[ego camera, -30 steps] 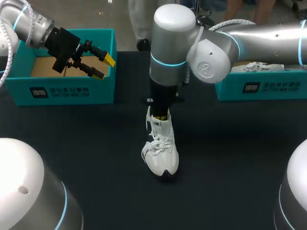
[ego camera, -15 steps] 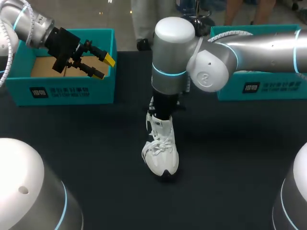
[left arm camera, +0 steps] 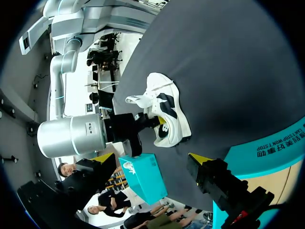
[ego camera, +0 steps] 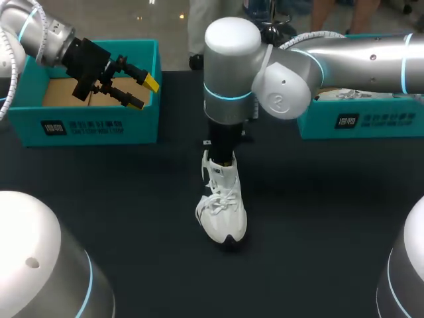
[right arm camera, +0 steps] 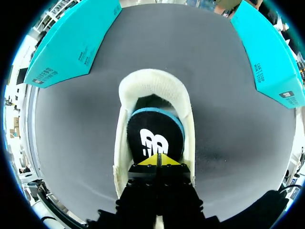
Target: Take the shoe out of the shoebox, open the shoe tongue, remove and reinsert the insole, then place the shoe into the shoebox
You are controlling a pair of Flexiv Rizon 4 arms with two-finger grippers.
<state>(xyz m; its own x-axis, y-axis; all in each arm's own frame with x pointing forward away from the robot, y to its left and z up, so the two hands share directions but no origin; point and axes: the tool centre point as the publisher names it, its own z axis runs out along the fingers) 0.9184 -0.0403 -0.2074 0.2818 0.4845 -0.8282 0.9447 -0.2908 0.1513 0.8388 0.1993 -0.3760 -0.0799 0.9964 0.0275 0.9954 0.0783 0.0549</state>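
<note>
A white shoe (ego camera: 223,209) stands upright on the black table, toe toward me. My right arm comes in from the right, and its gripper (ego camera: 223,160) points straight down into the shoe's opening. In the right wrist view that gripper (right arm camera: 157,160) is shut, its yellow tips pressed together just above the black insole (right arm camera: 155,136) lying inside the padded collar (right arm camera: 155,81). Nothing shows between the tips. My left gripper (ego camera: 138,91) hangs open over the left teal shoebox (ego camera: 99,122), far from the shoe (left arm camera: 167,107), with nothing between its fingers (left arm camera: 200,161).
A second teal shoebox (ego camera: 358,119) with white paper in it stands at the back right. The left shoebox shows a bare cardboard floor. Both boxes flank the shoe at a distance, the left one (right arm camera: 71,43) and the right one (right arm camera: 267,52).
My right arm's wrist dipped slightly and drifted a little left above the shoe, its gripper staying in the opening. The shoe and the left arm have not moved.
</note>
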